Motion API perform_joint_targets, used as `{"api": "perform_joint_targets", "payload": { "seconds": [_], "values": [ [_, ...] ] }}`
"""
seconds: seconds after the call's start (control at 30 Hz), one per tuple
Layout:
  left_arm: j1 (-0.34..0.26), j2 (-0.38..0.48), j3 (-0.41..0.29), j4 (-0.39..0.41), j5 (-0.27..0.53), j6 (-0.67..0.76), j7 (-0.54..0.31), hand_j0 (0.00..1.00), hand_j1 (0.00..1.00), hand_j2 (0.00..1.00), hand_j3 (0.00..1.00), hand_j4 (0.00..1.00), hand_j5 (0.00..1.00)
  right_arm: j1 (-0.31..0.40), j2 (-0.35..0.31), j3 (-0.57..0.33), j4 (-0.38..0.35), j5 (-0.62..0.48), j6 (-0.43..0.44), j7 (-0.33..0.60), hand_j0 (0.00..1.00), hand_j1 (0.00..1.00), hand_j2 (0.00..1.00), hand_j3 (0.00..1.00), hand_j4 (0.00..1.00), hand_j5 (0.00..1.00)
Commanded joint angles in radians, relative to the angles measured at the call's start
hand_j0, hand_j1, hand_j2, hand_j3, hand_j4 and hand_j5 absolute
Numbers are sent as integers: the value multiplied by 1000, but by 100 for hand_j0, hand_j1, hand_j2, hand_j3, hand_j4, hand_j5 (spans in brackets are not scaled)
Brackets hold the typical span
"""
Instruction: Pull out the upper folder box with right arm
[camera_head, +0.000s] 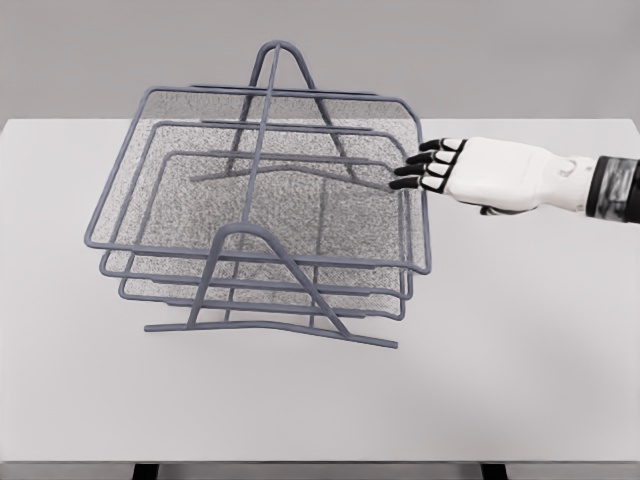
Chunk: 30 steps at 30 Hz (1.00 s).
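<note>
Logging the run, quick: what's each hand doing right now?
Right hand: fingertips at the right rim of the upper tray, fingers extended, not closed on it, holding nothing.
Left hand: not in view.

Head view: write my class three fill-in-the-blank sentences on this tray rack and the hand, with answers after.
1. The mesh rack stands on a ____ table.
2. The right hand reaches the top tray from the picture's ____ side.
3. The rack holds ____ stacked trays.

Answers: white; right; three
</note>
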Motion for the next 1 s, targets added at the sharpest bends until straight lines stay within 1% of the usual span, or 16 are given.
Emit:
{"api": "perform_joint_targets", "payload": {
  "seconds": [0.0, 0.13, 0.17, 0.23, 0.33, 0.4, 0.57, 0.67, 0.77, 0.8, 0.97],
  "values": [
    [0, 0, 0, 0, 0, 1, 0, 100, 100, 100, 100, 100, 100, 2, -10, -3, 0, 7, -1, 1, 100, 100, 100, 100, 100, 100],
    [0, 0, 0, 0, 0, 0, 0, 100, 100, 100, 100, 100, 100, 12, -54, -6, -14, 4, -1, 1, 100, 100, 100, 100, 100, 100],
    [0, 0, 0, 0, 0, 0, 0, 100, 100, 100, 100, 100, 100, 21, -57, -32, -15, 3, -1, 1, 100, 100, 100, 100, 100, 100],
    [0, 0, 0, 0, 0, 0, 0, 100, 100, 100, 100, 100, 100, 64, -62, -86, -14, 3, -1, 1, 100, 100, 100, 100, 100, 100],
    [0, 0, 0, 0, 0, 0, 0, 100, 100, 100, 100, 100, 100, 74, -79, -92, -14, 3, -1, 1, 100, 100, 100, 100, 100, 100],
    [0, 0, 0, 0, 0, 1, 0, 100, 100, 100, 100, 100, 100, 78, -91, -115, -14, 1, -1, -4, 100, 100, 100, 100, 100, 100],
    [0, 0, 0, 0, 0, 1, 0, 100, 100, 100, 100, 100, 100, 92, -109, -120, -14, 3, -1, -5, 100, 100, 100, 100, 100, 100],
    [0, 0, 0, 0, 0, 0, 0, 100, 100, 100, 100, 100, 100, 104, -135, -120, -15, 3, -1, -5, 100, 100, 100, 100, 100, 100],
    [0, 0, 0, 0, 0, 0, 0, 100, 100, 100, 100, 100, 100, 106, -137, -135, -15, 3, -1, -5, 100, 100, 100, 100, 100, 100],
    [0, 0, 0, 0, 0, 1, 0, 100, 100, 100, 100, 100, 100, 106, -152, -137, -15, 1, -1, -5, 100, 100, 100, 100, 100, 100],
    [0, 0, 0, 0, 0, 1, 0, 100, 100, 100, 100, 100, 100, 107, -183, -137, -17, 1, -1, -5, 100, 100, 100, 100, 100, 100]
  ]
}}
